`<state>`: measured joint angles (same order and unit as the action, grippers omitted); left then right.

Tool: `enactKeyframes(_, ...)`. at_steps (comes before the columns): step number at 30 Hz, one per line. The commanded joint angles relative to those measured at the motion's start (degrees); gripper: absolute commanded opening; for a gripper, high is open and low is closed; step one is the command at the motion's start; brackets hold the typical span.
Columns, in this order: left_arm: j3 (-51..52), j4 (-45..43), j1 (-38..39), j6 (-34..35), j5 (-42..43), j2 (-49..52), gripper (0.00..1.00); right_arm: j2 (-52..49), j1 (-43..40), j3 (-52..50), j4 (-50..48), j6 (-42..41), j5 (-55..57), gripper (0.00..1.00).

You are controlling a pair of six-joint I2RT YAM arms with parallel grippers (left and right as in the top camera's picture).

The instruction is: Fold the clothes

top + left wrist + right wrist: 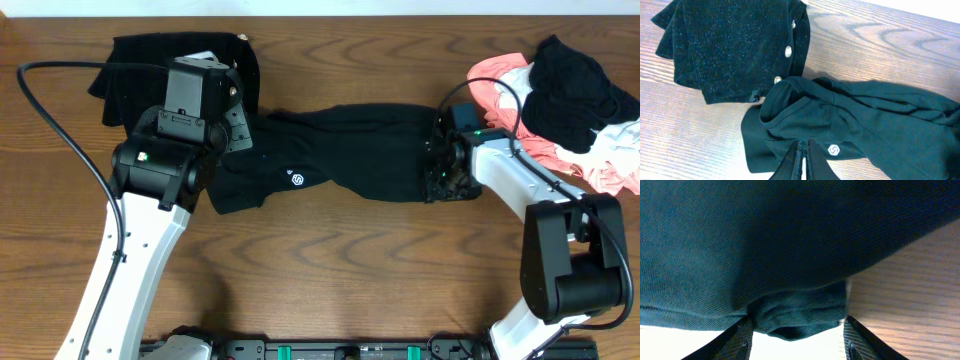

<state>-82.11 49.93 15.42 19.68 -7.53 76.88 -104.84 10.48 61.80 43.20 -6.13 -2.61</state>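
Note:
A black shirt (330, 150) lies stretched across the middle of the table, its small white logo (297, 180) facing up. My left gripper (240, 135) is high above the shirt's left end. In the left wrist view that gripper (802, 150) is shut and empty. My right gripper (435, 165) is at the shirt's right end. In the right wrist view its jaws (796, 335) stand apart with a bunched fold of the shirt (790, 245) hanging between the two fingers.
A folded black sparkly garment (140, 65) with round buttons (788, 50) lies at the back left, touching the shirt. A heap of pink, white and black clothes (570, 100) sits at the right edge. The left arm's cable (60, 130) loops over the table.

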Motion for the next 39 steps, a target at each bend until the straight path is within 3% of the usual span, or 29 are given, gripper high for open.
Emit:
enactKeyframes(1,0.52,0.17,-0.09,0.5,-0.46,1.38,0.06,0.33,1.22,-0.66,-0.59,-0.5,0.87,0.56)
enactKeyframes(11,0.52,0.2,-0.09,0.5,-0.46,4.26,0.06,0.22,1.38,-2.56,-4.02,-0.5,1.29,0.46)
enactKeyframes(14,0.52,0.2,-0.09,0.5,-0.46,4.46,0.06,0.13,1.4,-3.98,-6.23,-0.5,1.29,0.33)
enactKeyframes(16,0.52,0.2,-0.09,0.5,-0.46,4.46,0.06,0.13,1.4,-4.44,-6.54,-0.7,1.31,0.15)
enactKeyframes(19,0.52,0.2,-0.09,0.48,-0.46,4.46,0.06,0.33,1.33,-4.42,-5.95,-0.79,1.33,0.01)
enactKeyframes(39,0.52,0.37,-0.09,0.48,-0.44,4.46,0.06,20.31,-7.65,3.15,26.45,-4.48,1.31,0.01)
